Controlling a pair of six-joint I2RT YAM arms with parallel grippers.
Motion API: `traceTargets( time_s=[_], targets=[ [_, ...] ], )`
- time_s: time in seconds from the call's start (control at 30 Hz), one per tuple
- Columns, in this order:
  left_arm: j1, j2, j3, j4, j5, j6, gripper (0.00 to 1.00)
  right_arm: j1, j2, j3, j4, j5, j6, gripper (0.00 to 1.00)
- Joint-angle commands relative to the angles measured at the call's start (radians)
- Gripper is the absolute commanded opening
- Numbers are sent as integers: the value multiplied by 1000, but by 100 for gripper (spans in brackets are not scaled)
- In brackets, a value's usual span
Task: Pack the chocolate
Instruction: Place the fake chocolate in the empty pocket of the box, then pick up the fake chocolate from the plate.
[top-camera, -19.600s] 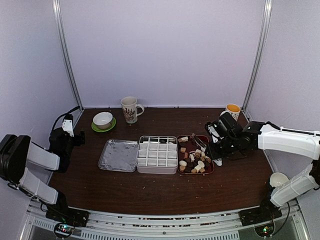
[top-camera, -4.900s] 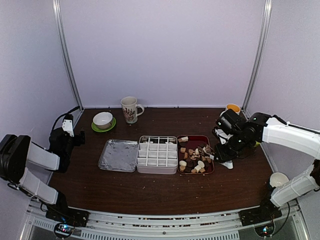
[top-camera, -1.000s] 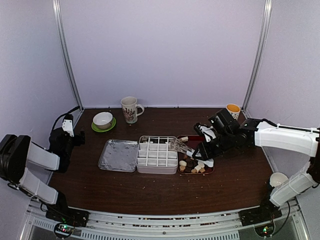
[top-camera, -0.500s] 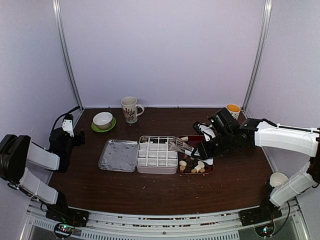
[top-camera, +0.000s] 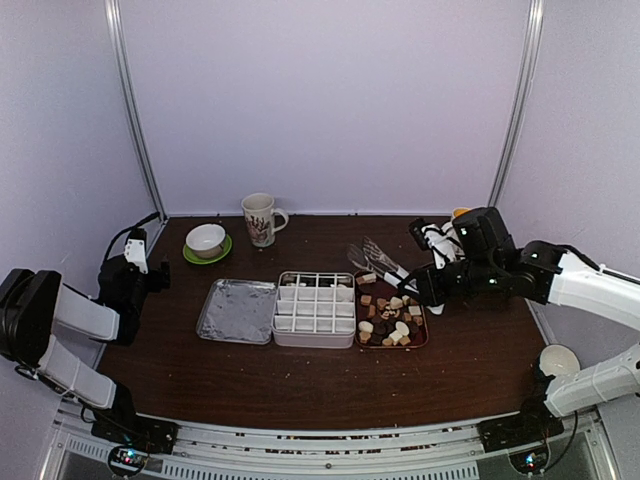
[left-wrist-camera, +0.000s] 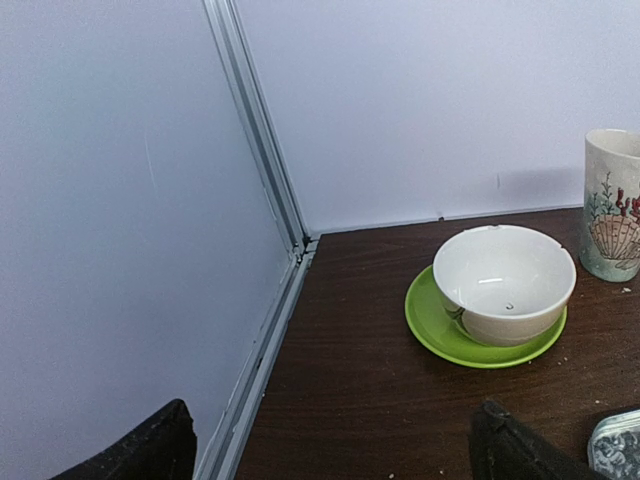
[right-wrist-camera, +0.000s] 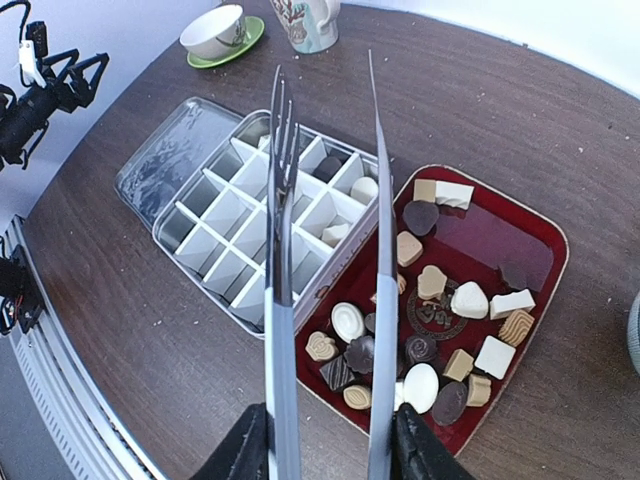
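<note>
Metal tongs (right-wrist-camera: 281, 300) clamped in right pincer (right-wrist-camera: 325, 450), tips apart, empty, up off the chocolate (right-wrist-camera: 421, 381) in red tray (right-wrist-camera: 520, 225); left pincer (left-wrist-camera: 330, 446) wide apart, empty.

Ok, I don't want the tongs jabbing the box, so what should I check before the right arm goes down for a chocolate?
1. Grip on the tongs: ok; the right gripper is clamped on their handle end.
2. Tips free: ok; apart, nothing between them.
3. Pickable chocolate: ok; many pieces lie in the red tray.
4. Room in the divided box: ok; only a few cells hold pieces.
5. Tips lined up on one piece: not ok; raised, pointing past the tray.
6. Way clear of the left gripper: ok; open, off by the bowl.
</note>
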Motion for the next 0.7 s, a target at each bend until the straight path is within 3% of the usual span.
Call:
traceTargets(
  time_s=[0.0,0.67],
  targets=[
    [8,5,15,33,9,-8,98,-5,-72,-27,29,90,-6,40],
    [7,5,14,34,10,-7,98,-10,-190,-57,-226,160,7,41]
  ],
)
